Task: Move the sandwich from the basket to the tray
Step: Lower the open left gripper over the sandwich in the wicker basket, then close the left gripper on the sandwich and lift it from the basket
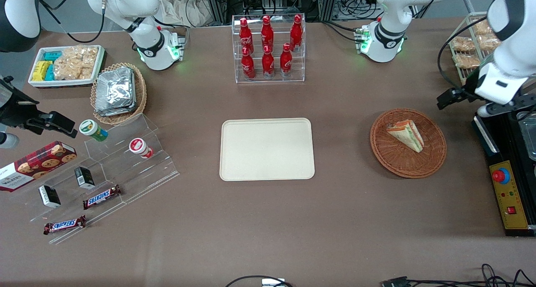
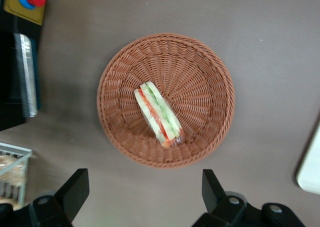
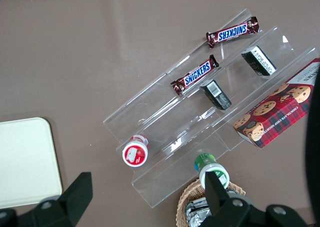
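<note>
Tool moving high up beside the basket, sandwich not picked yet

So the left arm's tool is in motion high up, off the basket's edge toward the working arm's end of the counter, fingers spread wide with nothing in them. The sandwich lies in the basket, a bit off centre at roughly 1 o'clock in the front view. I'd bring the tool over the wedge and turn the wrist so the fingers close across the flat bread faces, not along the length. Go easy on the squeeze, I reckon, since soft bread in slick clear wrap could squash or slip. The cream tray sits well apart, at the basket's 9 o'clock, and looks bare.
</note>
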Controlling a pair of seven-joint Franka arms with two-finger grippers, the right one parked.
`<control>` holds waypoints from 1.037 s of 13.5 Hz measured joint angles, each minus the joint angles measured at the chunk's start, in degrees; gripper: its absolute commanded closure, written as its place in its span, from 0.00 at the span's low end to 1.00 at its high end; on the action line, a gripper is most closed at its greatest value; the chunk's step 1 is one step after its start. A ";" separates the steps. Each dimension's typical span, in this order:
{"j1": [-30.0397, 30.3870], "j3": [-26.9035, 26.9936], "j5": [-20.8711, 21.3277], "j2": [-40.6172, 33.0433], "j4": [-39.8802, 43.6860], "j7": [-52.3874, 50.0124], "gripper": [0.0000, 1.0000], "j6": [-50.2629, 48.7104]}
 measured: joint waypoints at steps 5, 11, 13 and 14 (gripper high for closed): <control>-0.03 -0.08 -0.11 3.61 -11.76 -5.49 0.00 17.64; -0.05 -0.09 -0.14 14.04 -18.01 -11.04 0.00 34.43; -0.07 -0.10 -0.15 15.92 -18.87 -11.51 0.01 36.23; -0.07 -0.10 -0.15 16.33 -18.87 -11.61 0.03 36.34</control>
